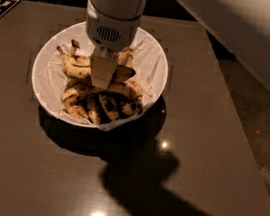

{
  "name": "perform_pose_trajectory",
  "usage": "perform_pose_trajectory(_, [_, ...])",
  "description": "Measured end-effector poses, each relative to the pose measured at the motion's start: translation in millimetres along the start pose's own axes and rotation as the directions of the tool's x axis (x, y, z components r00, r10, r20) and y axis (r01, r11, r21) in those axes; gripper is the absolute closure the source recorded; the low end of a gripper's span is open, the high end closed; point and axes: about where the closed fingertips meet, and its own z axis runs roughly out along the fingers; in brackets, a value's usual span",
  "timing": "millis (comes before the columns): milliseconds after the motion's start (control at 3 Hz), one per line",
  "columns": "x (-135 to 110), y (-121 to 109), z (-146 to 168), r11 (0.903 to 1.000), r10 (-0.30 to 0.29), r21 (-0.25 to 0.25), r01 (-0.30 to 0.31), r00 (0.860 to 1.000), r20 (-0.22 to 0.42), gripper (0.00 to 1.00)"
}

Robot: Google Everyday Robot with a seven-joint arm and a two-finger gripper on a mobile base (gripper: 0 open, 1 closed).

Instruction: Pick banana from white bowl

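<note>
The pincer [100, 81] is sitting low in the white bowl [151, 64] at the banana [73, 65], its grip untellable, probably needing lifting.

Pincer [102, 72] over white bowl [151, 64] on table [40, 166]

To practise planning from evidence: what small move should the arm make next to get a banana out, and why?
Probably a slow, straight lift, if the grip holds: the gripper sits low in the white bowl on the banana, with other bananas crowding it.
</note>
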Motion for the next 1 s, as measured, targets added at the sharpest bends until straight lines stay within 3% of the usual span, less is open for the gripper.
perform_pose_trajectory(667, [2.3, 22.0, -38.0, 0.9969, -0.057, 0.060, 0.050, 0.991, 0.118, 1.00])
perform_pose_trajectory(1000, [9.9, 46.1, -54.4, 0.9938, -0.088, 0.082, 0.075, 0.983, 0.162, 1.00])
